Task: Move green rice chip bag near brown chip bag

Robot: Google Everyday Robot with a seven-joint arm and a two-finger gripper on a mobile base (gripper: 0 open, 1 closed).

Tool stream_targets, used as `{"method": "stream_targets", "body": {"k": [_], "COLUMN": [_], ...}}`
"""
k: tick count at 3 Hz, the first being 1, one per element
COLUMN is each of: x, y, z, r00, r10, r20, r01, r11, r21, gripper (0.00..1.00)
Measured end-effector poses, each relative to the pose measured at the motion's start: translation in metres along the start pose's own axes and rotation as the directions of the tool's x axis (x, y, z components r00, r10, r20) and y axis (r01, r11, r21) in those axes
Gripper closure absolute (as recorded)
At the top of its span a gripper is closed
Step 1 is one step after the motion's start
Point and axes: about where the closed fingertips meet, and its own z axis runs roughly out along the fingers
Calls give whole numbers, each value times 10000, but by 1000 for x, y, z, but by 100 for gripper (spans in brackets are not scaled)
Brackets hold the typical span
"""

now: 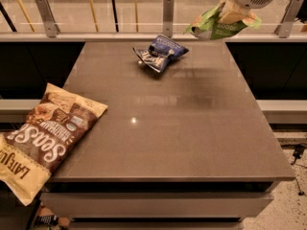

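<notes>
In the camera view, your gripper (pixel 233 14) is up at the far right corner of the table (pixel 192 128), clamped on the green bag (pixel 218 28), which hangs in the air. You look to be in the carrying step. Next, bring it across and toward the near left, past the blue bag (pixel 158 54), and set it down just beside the brown bag (pixel 43 138) that overhangs the table's left edge.

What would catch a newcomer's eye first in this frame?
At the top right, above the far right corner of the table, the gripper holds the green rice chip bag clear of the surface. The big brown chip bag lies at the front left, hanging over the table's edge. A small dark-blue snack bag sits crumpled near the far middle.
</notes>
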Motion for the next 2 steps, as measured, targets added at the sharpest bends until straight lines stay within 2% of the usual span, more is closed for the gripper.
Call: {"method": "stream_targets", "body": {"k": [1, 2], "x": [-2, -6], "y": [-5, -11], "z": [-4, -13], "r00": [9985, 9843], "r10": [-219, -874], "r20": [493, 1532], "r01": [223, 938], "r11": [9997, 9949], "r21": [-76, -356], "gripper": [100, 100]}}
